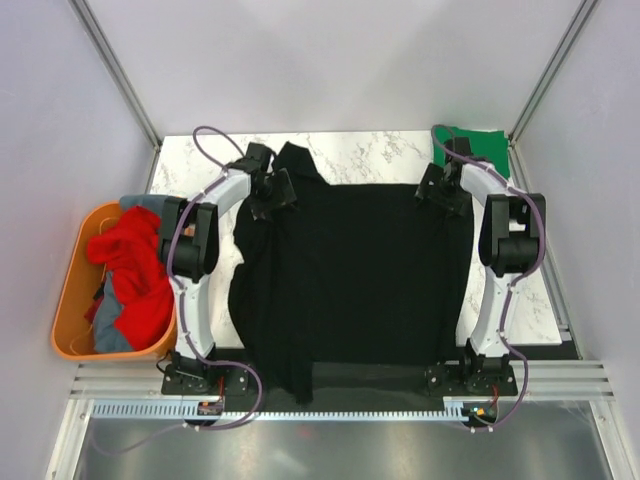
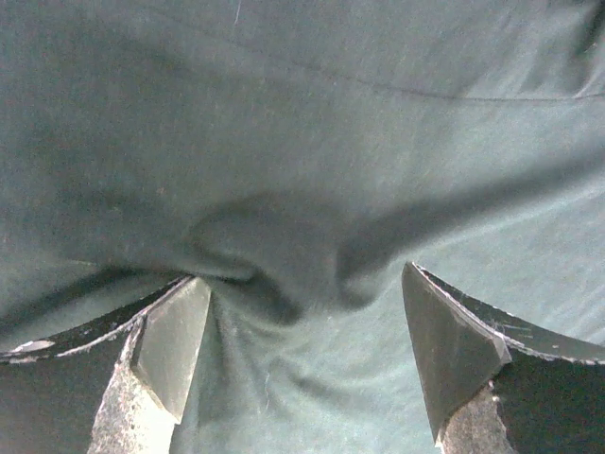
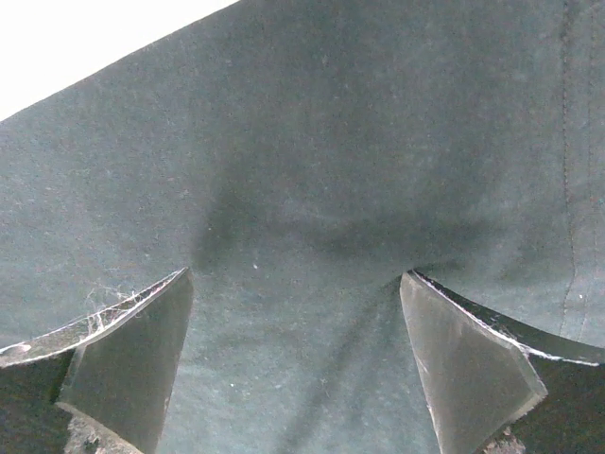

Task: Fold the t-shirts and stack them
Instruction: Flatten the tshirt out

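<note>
The black t-shirt (image 1: pixel 350 270) lies spread flat over the middle of the marble worktop (image 1: pixel 370 155). Its near edge runs over the front of the worktop, where one flap hangs down toward the rail. At its far-left corner a sleeve is rumpled into a peak. The left pincer (image 1: pixel 272 195) sits over that corner, and the right pincer (image 1: pixel 440 190) sits over the far-right corner. In the left wrist view the left pincer (image 2: pixel 302 274) is spread wide. A soft ridge of black cloth rises between its fingers (image 2: pixel 175 345), seemingly brushing the left one, though the dim view makes that uncertain. The right pincer (image 3: pixel 295 275) is also spread wide over smooth cloth. The shirt's edge cuts diagonally across the upper left of that view, with bright worktop beyond it. Bare marble shows along the far strip and in narrow margins beside each arm. The green t-shirt (image 1: pixel 485 148) lies in the far-right corner, just behind the right pincer. The orange tub (image 1: pixel 72 290) stands off the worktop's left side, holding the red t-shirt (image 1: pixel 140 280) heaped on the grey t-shirt (image 1: pixel 110 335).
</note>
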`<control>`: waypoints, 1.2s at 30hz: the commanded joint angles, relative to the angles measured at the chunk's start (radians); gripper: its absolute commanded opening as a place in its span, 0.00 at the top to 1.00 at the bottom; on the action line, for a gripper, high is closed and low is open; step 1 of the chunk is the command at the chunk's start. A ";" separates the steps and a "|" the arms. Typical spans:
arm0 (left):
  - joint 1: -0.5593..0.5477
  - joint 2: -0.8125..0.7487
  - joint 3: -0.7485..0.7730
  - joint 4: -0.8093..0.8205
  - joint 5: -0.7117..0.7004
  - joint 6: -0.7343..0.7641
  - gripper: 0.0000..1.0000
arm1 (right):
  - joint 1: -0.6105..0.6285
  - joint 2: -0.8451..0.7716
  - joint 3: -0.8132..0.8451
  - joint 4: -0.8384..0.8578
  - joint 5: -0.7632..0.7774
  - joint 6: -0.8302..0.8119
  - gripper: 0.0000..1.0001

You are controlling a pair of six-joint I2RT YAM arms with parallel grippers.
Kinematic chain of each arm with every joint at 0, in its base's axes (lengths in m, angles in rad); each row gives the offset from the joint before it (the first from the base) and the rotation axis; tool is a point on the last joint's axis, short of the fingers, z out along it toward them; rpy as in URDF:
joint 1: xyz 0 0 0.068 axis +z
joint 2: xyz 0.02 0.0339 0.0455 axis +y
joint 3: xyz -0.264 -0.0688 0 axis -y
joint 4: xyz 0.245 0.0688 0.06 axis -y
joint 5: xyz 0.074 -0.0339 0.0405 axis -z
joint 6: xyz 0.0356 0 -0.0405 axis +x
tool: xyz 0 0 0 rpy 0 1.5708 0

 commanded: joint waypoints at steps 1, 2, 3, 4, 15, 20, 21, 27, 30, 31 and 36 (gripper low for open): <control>0.024 0.165 0.203 0.020 0.002 -0.024 0.11 | -0.004 0.180 0.128 0.015 0.005 0.009 0.02; 0.028 0.195 0.258 -0.011 0.015 -0.024 0.11 | -0.004 0.208 0.225 -0.004 0.025 0.006 0.02; 0.031 0.269 0.316 -0.025 0.021 -0.022 0.11 | -0.004 0.258 0.272 -0.027 0.032 0.006 0.02; 0.035 0.303 0.442 -0.046 0.030 -0.015 0.11 | -0.004 0.281 0.316 -0.038 0.034 0.003 0.02; 0.004 0.098 0.592 -0.164 0.049 0.019 0.01 | 0.009 0.029 0.312 -0.082 0.052 -0.035 0.02; -0.025 -0.256 0.243 -0.164 -0.046 0.010 0.00 | 0.029 -0.238 0.103 -0.143 0.104 -0.037 0.02; -0.028 -0.381 0.181 -0.166 -0.062 0.001 0.00 | 0.032 -0.349 0.049 -0.142 0.106 -0.026 0.02; -0.057 -0.779 -0.302 -0.161 -0.117 -0.096 0.02 | 0.036 -0.816 -0.476 -0.098 0.040 0.081 0.02; -0.087 -0.895 -0.500 -0.164 -0.134 -0.145 0.04 | 0.032 -0.988 -0.683 -0.101 0.042 0.150 0.02; -0.109 -0.962 -0.584 -0.164 -0.137 -0.174 0.04 | 0.031 -1.020 -0.723 -0.105 0.049 0.175 0.02; -0.202 -1.068 -0.729 -0.161 -0.137 -0.262 0.06 | -0.076 -1.137 -0.869 -0.075 -0.007 0.190 0.02</control>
